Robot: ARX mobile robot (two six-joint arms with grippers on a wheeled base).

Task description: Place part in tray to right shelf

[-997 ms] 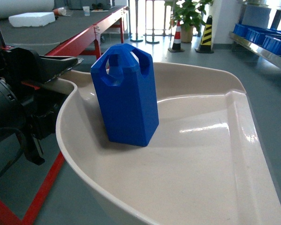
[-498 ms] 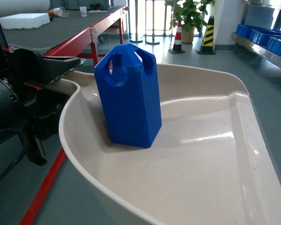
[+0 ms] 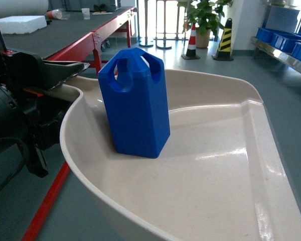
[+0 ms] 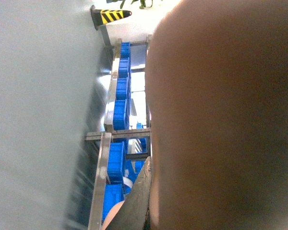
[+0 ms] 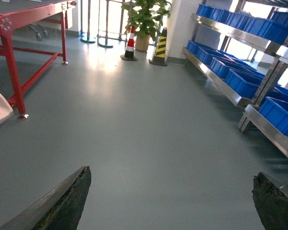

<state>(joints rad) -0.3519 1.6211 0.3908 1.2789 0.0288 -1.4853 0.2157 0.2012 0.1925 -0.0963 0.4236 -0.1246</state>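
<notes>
Grey floor, shelf (image 5: 240, 72) upper right; rigid part (image 3: 134, 100) stands loose on slick tray (image 3: 231, 191), tippable. Right tool (image 5: 170, 201) apart; left tool's state unclear.

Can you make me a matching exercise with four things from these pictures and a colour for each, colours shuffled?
Things:
1. small plastic block standing upright in the scoop
2. glossy dustpan-shaped scoop tray
3. long workbench frame
4. potted plant beside the striped cones

Colours:
A. green
B. beige
C. bright blue
D. red

Pairs: 1-C, 2-B, 3-D, 4-A
</notes>
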